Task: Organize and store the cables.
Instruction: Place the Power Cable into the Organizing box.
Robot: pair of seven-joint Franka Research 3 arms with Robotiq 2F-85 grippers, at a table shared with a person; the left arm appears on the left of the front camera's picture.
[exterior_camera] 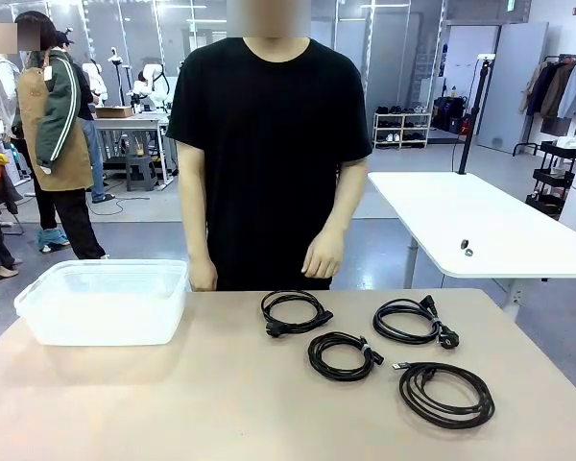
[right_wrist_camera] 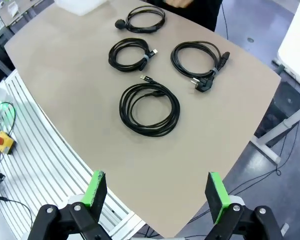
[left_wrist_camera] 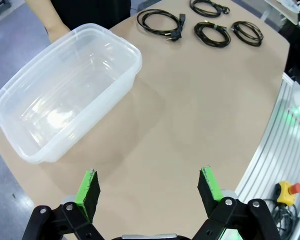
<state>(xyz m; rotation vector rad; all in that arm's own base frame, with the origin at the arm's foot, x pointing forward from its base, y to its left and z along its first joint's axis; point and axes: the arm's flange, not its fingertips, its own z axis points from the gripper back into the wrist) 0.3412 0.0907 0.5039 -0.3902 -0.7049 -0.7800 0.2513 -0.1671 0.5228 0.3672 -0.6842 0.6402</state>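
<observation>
Over the smooth beige table my green-padded fingers hang spread wide and empty, the left pair and the right pair alike. Four thin black rubbery cables, each wound into a flat round coil and some cinched with a small tie, lie clustered at my two o'clock. The clear, glossy, round-cornered plastic tub sits well apart at ten o'clock, open and empty, placed, I judge, to receive them. A person in a black T-shirt stands at twelve.
</observation>
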